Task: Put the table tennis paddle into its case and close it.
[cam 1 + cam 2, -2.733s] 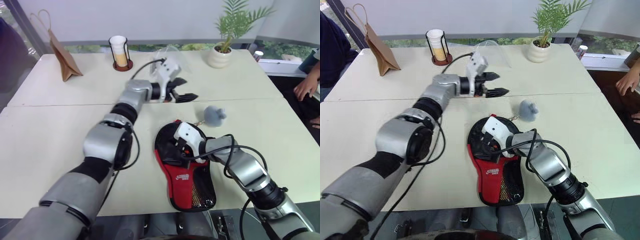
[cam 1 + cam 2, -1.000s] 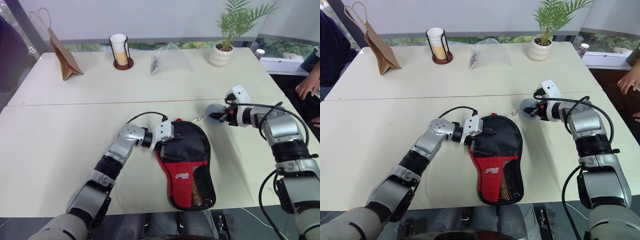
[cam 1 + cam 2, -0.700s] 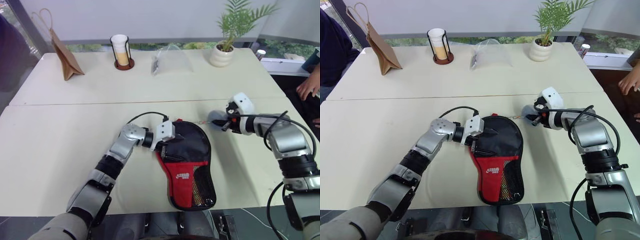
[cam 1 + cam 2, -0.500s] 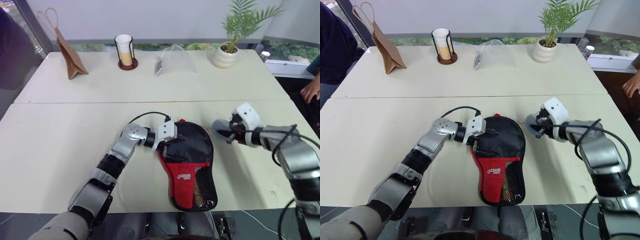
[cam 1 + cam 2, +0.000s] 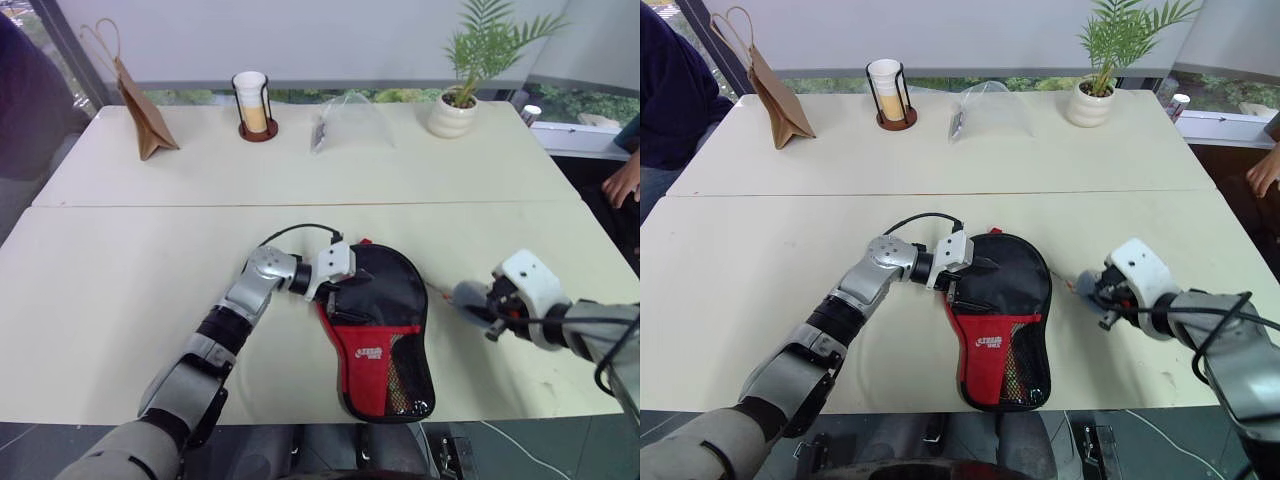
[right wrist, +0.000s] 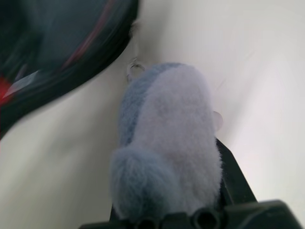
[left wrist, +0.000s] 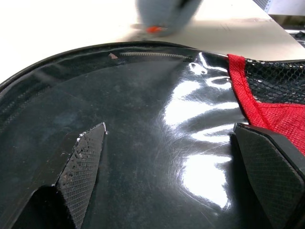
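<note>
Case (image 5: 378, 325): one, black fabric with red panel, white logo and mesh pocket, lying flat near the front edge of the table (image 5: 130, 260), round end away from the robot. Table tennis paddle: none on the open table; judged to be inside the case, though the fabric hides it.

Left gripper (image 5: 335, 298): one, spread wide, black fingers (image 7: 83, 164) resting on the case's glossy round end near its left rim, pinning rather than clasping it.

Plush charm (image 6: 167, 148): one, grey-blue and fluffy, joined by a thin chain to the case's zip at the right rim. Right gripper (image 5: 1102, 300): one, clenched on the plush charm, just right of the case and apart from it, the chain stretched between.

Step in hand, as judged: closing the case, the charm serving as the zip pull. Whether the zip is fully run round cannot be told. Next move calls for a steady pull along the rim's curve, not outward, while the left gripper keeps the case from sliding or lifting.

Surroundings, at the far edge of the table, well apart from the case:
- brown paper bag (image 5: 143, 110): one, far left
- cup in a wire holder (image 5: 251, 103): one
- clear plastic bag (image 5: 350, 118): one
- potted plant (image 5: 458, 95): one, far right

A person's hand (image 5: 622, 180): one, at the right margin.
</note>
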`<state>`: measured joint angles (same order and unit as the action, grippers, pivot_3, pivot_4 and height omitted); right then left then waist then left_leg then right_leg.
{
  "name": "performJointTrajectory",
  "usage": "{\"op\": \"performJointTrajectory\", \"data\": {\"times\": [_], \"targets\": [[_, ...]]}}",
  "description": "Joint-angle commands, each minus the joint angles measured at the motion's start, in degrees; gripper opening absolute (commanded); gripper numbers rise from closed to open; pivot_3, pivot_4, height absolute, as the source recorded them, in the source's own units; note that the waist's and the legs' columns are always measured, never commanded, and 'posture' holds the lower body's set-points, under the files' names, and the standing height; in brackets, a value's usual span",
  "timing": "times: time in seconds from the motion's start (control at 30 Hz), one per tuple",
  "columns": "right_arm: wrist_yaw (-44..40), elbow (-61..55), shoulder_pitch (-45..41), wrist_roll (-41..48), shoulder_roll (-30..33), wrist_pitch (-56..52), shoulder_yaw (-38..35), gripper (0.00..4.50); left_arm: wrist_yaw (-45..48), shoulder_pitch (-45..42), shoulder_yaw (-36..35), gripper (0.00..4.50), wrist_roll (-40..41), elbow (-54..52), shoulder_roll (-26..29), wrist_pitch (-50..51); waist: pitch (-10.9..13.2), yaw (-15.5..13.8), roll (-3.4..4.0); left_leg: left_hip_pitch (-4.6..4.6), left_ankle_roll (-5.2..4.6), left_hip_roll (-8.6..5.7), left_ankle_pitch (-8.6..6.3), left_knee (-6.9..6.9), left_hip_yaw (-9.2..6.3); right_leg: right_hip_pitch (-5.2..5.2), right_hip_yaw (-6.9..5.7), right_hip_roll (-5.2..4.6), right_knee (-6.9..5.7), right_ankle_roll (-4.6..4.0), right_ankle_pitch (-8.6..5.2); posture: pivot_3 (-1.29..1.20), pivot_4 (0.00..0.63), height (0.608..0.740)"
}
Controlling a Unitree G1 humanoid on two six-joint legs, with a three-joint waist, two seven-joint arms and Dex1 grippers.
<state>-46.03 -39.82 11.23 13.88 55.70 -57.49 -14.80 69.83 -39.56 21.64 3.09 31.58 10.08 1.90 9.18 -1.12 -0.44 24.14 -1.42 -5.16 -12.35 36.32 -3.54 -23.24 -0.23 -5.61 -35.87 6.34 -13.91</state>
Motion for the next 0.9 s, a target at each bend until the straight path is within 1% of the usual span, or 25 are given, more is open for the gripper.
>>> {"op": "performJointTrajectory", "data": {"times": [0.03, 0.13, 0.2, 0.33, 0.43, 0.63, 0.8, 0.9], "targets": [[-5.4, -7.65, 7.26, 2.18, 2.71, 1.47, -5.74, 0.2, -1.08, 0.66, 1.31, 4.49, -2.57, 4.22, 0.47, 0.32, -0.01, -0.45, 0.02, 0.01, 0.0, 0.0, 0.0, 0.0, 0.0, 0.01, 0.0, -0.01, 0.0, 0.02, -0.02, 0.0, 0.15, 0.734], [-7.27, -9.95, 10.83, 3.32, 3.37, 2.01, -7.96, 0.2, -1.49, 0.35, 1.26, 4.49, -2.65, 5.04, 0.22, -0.26, -0.04, -0.8, -0.05, -0.04, -0.02, 0.04, -0.02, 0.03, 0.0, 0.07, -0.01, 0.03, 0.06, 0.15, 0.01, 0.0, 0.15, 0.734], [-8.37, -11.07, 12.77, 3.56, 3.75, 2.78, -8.68, 0.2, -1.54, 0.23, 1.31, 4.49, -2.58, 5.29, 0.12, -0.39, -0.05, -1.05, -0.05, -0.05, -0.02, 0.04, -0.03, 0.05, 0.01, 0.12, -0.01, 0.02, 0.13, 0.04, -0.05, 0.0, 0.15, 0.734], [-11.91, -13.3, 20.16, 1.45, 6.0, 7.78, -8.79, 0.2, -1.83, 0.13, 1.36, 4.49, -2.56, 5.53, -0.13, -0.25, -0.08, -1.21, -0.03, -0.05, -0.03, 0.06, -0.05, 0.01, 0.0, 0.2, -0.03, 0.02, 0.3, 0.02, -0.05, 0.0, 0.15, 0.734], [-12.98, -13.8, 23.6, 0.14, 6.59, 10.96, -9.25, 0.2, -2.0, 0.35, 1.49, 4.49, -2.73, 5.39, -0.1, -0.19, -0.09, -1.24, -0.02, -0.05, -0.11, 0.06, -0.09, 0.02, 0.0, 0.27, -0.06, 0.02, 0.45, 0.04, -0.05, 0.0, 0.15, 0.734], [-14.43, -14.32, 26.9, -1.87, 7.04, 16.08, -7.95, 0.2, -2.82, 0.5, 1.88, 4.49, -3.2, 5.71, -0.22, -0.11, -0.09, -1.28, -0.03, -0.09, -0.07, 0.05, -0.21, 0.05, 0.0, 0.44, -0.08, -0.02, 0.61, 0.05, -0.04, 0.0, 0.15, 0.734], [-15.27, -15.7, 26.44, 0.01, 6.12, 16.32, -7.94, 0.2, -3.21, 0.47, 2.16, 4.49, -3.26, 5.67, -0.19, 0.01, -0.08, -1.27, -0.04, -0.13, -0.06, 0.05, -0.23, 0.04, 0.0, 0.49, -0.08, -0.03, 0.62, 0.04, -0.05, 0.0, 0.15, 0.734], [-16.11, -16.39, 28.43, -2.1, 7.18, 17.75, -7.74, 0.2, -3.37, 0.56, 2.38, 4.49, -3.35, 5.46, -0.19, 0.14, -0.08, -1.28, -0.05, -0.14, -0.05, 0.05, -0.23, 0.04, 0.0, 0.5, -0.08, -0.04, 0.62, 0.04, -0.05, 0.0, 0.15, 0.734]]}}
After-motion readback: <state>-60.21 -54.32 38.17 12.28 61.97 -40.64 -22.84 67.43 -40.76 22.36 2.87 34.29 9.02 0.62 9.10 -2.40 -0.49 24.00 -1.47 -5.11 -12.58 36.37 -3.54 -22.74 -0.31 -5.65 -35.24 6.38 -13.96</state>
